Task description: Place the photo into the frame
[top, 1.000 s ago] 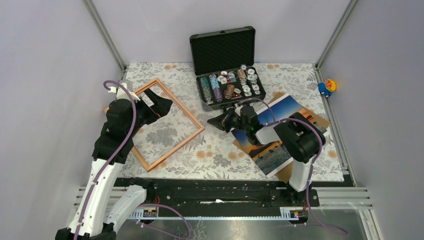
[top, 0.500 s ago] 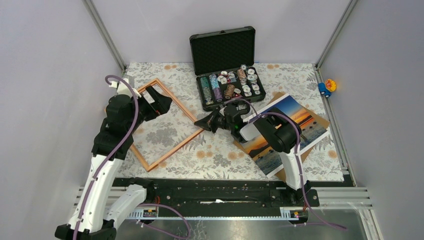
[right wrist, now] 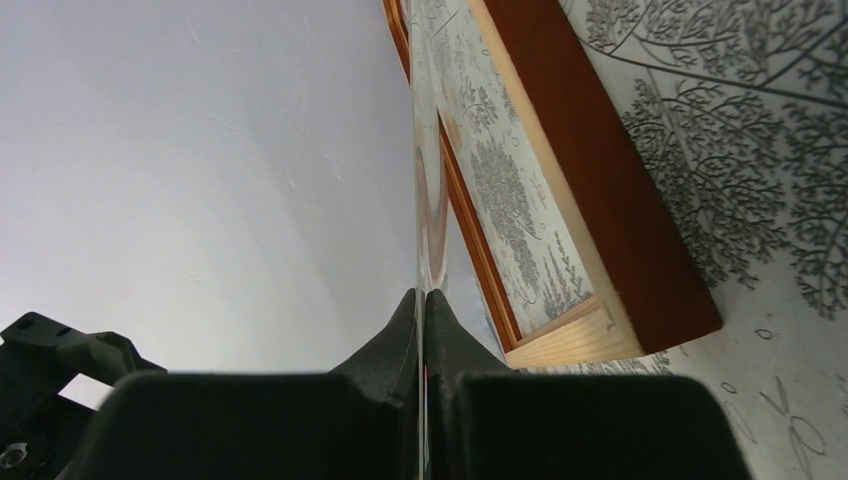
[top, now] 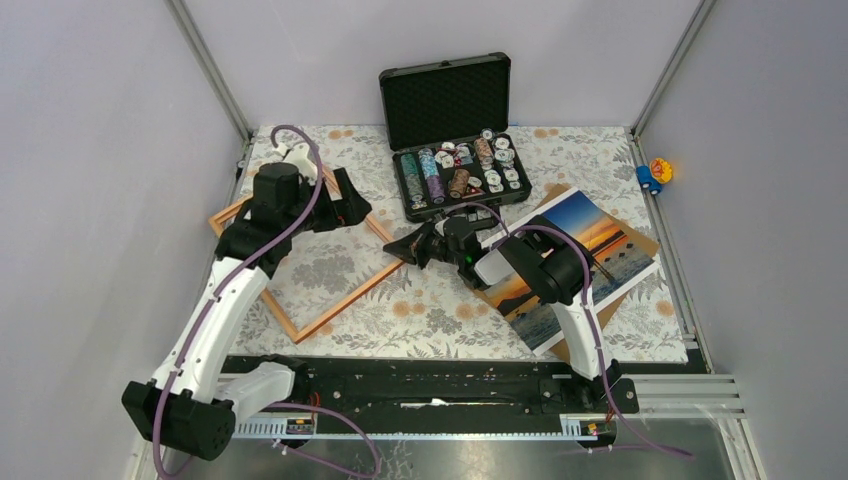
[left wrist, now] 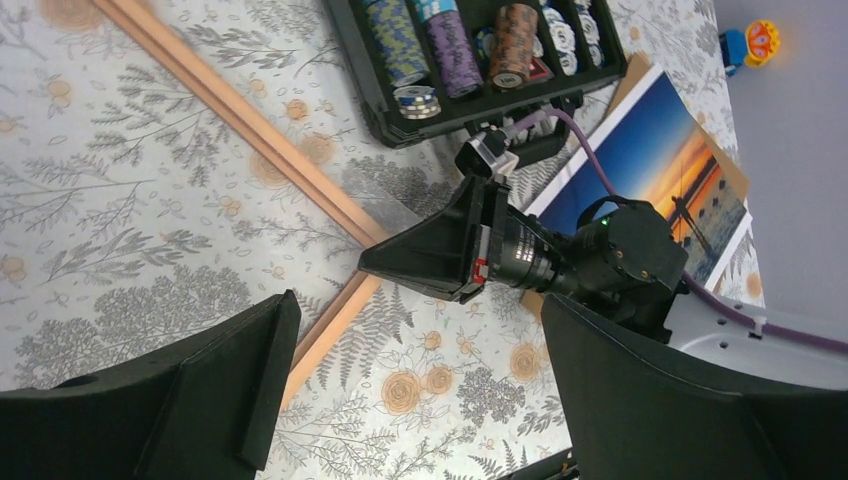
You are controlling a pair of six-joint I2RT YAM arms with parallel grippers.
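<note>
Because the left arm reaches across it, the far corner of the frame point(top: 352, 300) is hidden in the top view; what shows of the orange-brown wood lies flat on the flowered bench point(top: 430, 310), left of centre. Above its far-right rail hangs the left pincer point(top: 352, 212), released: its wrist view has the two black fingers point(left wrist: 230, 380) spread wide, holding nothing. The right pincer point(top: 400, 248) is clenched, low at the frame's right corner, its tip at or just beside the wood; contact cannot be settled. From its own camera a thin bright line rises from between the closed fingertips point(right wrist: 400, 330), and whether that is the edge of a clear sheet or only a reflection is hard to say. The photo point(top: 600, 235) lies picture side up on a brown backing board point(top: 640, 232) at the right of the bench, well apart from the frame, its near-left part covered by the right arm. Behind stands an open black case point(top: 445, 100) of chips; a small toy point(top: 655, 172) sits past the bench's right edge, too small to identify.
</note>
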